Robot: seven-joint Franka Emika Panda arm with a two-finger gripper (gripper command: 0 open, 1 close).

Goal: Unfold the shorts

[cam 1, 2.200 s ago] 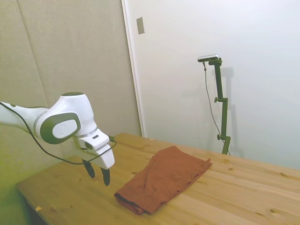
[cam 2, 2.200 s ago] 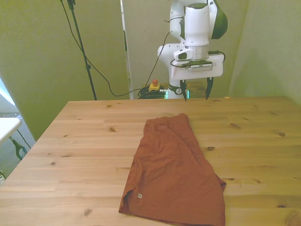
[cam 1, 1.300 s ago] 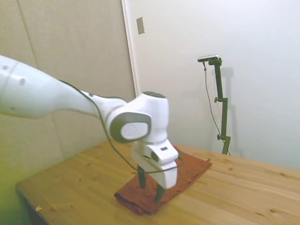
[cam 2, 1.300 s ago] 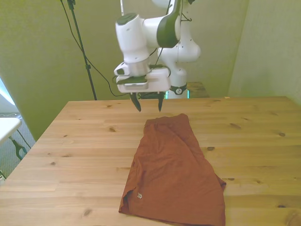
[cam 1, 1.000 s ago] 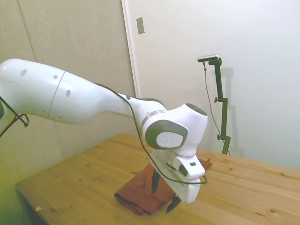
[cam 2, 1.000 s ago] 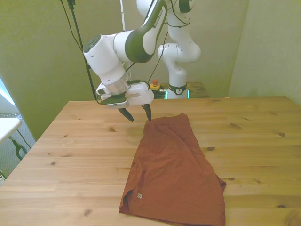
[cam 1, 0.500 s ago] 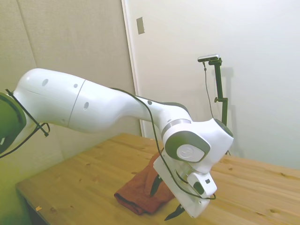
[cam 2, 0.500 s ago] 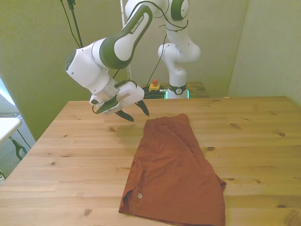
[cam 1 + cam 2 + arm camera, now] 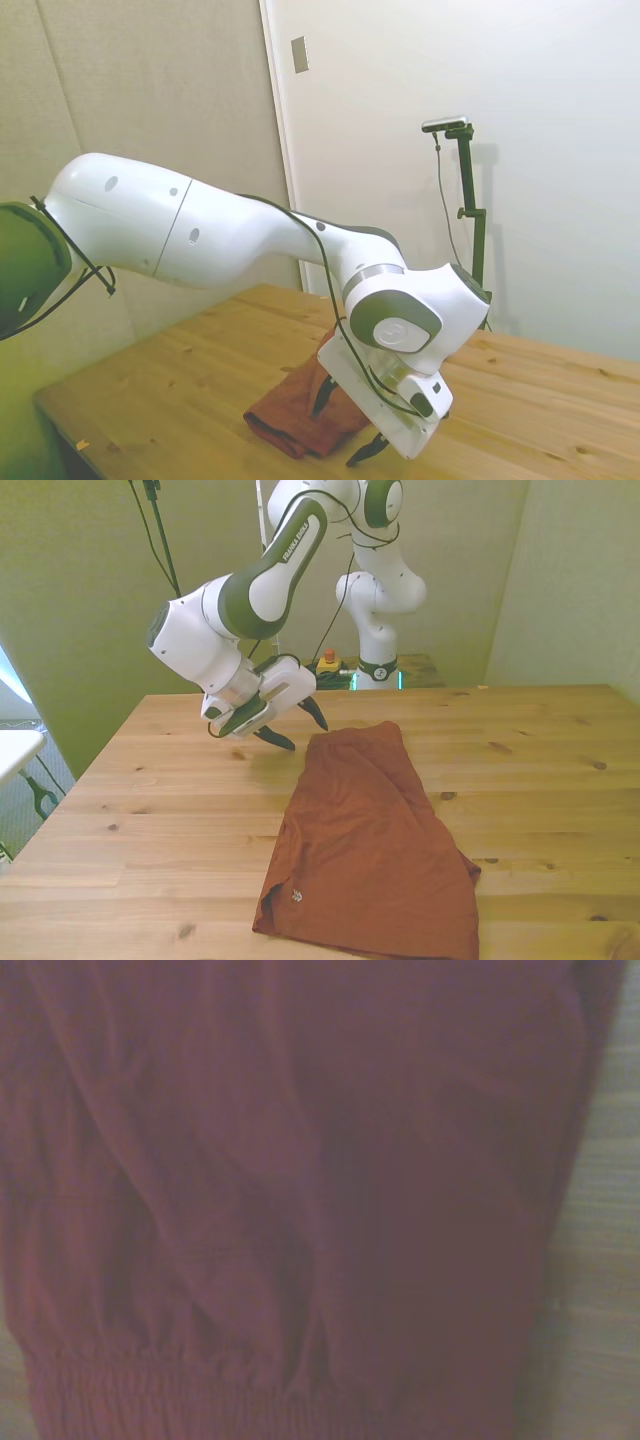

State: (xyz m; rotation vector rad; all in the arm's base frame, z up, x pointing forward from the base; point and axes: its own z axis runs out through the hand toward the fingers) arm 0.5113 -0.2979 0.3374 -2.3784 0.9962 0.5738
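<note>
The rust-brown shorts (image 9: 372, 850) lie folded flat on the wooden table (image 9: 560, 780), running from the middle toward the near edge. In the side view the shorts (image 9: 290, 410) are partly hidden behind the arm. My gripper (image 9: 298, 727) hangs tilted just above the table, at the front view's left of the shorts' far end, open with nothing between its dark fingers (image 9: 276, 741). In the side view the gripper (image 9: 342, 424) sits low beside the cloth. The wrist view is filled by the blurred shorts (image 9: 300, 1190) with a gathered waistband at one edge.
The white arm (image 9: 200, 240) stretches across the side view from the left, covering part of the table. Bare wood (image 9: 170, 810) lies at the front view's left of the shorts, and more on their other side.
The gripper has swung from the table's far edge out to the front view's left of the shorts, tilted and lowered toward their far end. The shorts have not moved.
</note>
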